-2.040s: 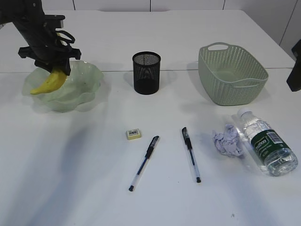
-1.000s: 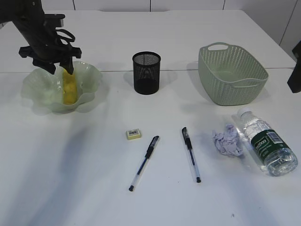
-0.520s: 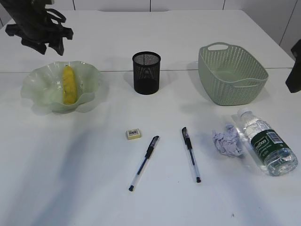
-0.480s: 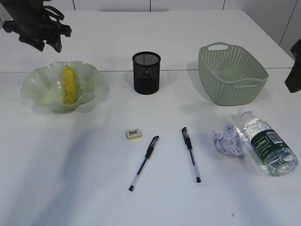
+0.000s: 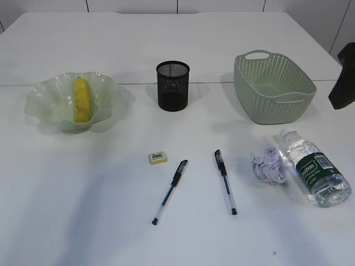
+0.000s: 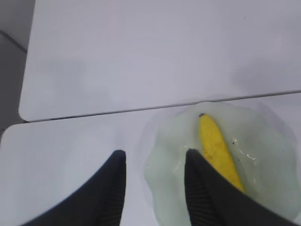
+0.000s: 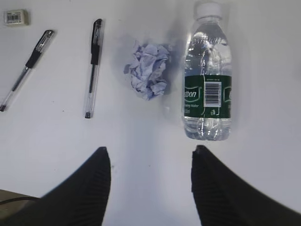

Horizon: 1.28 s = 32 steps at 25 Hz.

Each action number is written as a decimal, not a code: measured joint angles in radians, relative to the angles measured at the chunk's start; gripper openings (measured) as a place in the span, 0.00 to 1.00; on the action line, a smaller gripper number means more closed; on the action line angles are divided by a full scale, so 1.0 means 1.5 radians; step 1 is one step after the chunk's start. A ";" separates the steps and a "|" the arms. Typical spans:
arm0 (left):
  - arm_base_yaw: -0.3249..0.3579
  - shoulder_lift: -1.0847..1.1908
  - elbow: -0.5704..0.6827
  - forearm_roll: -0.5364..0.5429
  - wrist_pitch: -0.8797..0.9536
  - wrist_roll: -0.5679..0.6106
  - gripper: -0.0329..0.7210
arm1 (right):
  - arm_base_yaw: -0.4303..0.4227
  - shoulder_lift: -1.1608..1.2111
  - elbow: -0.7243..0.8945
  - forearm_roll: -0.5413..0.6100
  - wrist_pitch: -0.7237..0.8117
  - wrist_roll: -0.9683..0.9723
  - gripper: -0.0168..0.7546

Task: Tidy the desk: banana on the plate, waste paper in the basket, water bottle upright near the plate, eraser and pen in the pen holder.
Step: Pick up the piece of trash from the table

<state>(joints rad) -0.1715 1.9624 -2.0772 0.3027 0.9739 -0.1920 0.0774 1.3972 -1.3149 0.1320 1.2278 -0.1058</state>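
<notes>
1. Yellow against pale green: the banana [image 5: 81,100] now lies loose along the middle of the plate [image 5: 44,108], no longer hanging from the left gripper [image 6: 155,188] as it did two seconds ago.
2. That gripper has let go and pulled up and away; it has left the outside camera's frame altogether. Its wrist camera looks down on the plate from above, with the jaws spread and nothing between them, though they have been narrowing over the last second.
3. My reading is that the banana step is finished, and five items remain.
4. The right gripper [image 7: 150,188] has not changed: it hovers over the near right part of the table [image 5: 83,221], jaws spread and empty. Only a dark edge of that arm shows at the right border of the outside view.
5. Below it lie the waste paper [image 7: 148,69] and, just beside it, the water bottle [image 7: 207,75], on its side with its cap pointing towards the basket [image 5: 273,88], which is empty.
6. Two pens, the left pen [image 5: 170,192] and the right pen [image 5: 225,180], lie flat near the table's middle, with the eraser [image 5: 157,158] just to their left. The pen holder [image 5: 172,85] stands behind them; I cannot tell through its mesh whether anything is inside.
7. The right arm seems best placed for the next job, probably the paper or the bottle.
</notes>
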 joint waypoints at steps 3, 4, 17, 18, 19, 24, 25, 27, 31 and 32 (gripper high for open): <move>0.001 -0.049 0.000 0.005 0.024 -0.003 0.42 | 0.000 0.000 0.018 0.008 -0.004 0.000 0.56; 0.001 -0.068 0.000 0.006 0.031 -0.005 0.42 | 0.000 0.000 0.028 0.009 -0.006 0.000 0.56; 0.001 -0.286 -0.001 0.008 0.118 -0.004 0.40 | 0.000 0.054 0.084 0.085 -0.075 -0.005 0.56; 0.001 -0.297 -0.001 0.008 0.130 -0.002 0.40 | 0.000 0.070 0.084 0.090 -0.079 -0.008 0.57; 0.001 -0.305 -0.001 0.008 0.139 0.003 0.40 | 0.000 0.081 0.084 0.093 -0.085 -0.010 0.58; 0.001 -0.343 -0.001 0.013 0.172 0.015 0.40 | 0.016 0.140 0.084 0.096 -0.132 -0.013 0.60; 0.001 -0.350 -0.001 0.013 0.176 0.015 0.40 | 0.024 0.151 0.084 0.096 -0.142 -0.014 0.60; 0.001 -0.361 -0.001 0.014 0.181 0.016 0.40 | 0.038 0.171 0.084 0.096 -0.170 -0.014 0.60; 0.001 -0.376 -0.003 0.016 0.188 0.018 0.40 | 0.063 0.215 0.084 0.096 -0.211 -0.014 0.60; 0.001 -0.377 -0.003 0.016 0.191 0.018 0.40 | 0.067 0.225 0.084 0.094 -0.218 -0.014 0.60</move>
<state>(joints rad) -0.1693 1.3967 -2.0810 0.3264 1.2598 -0.1654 0.1782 1.7352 -1.1894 0.2724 0.9010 -0.1270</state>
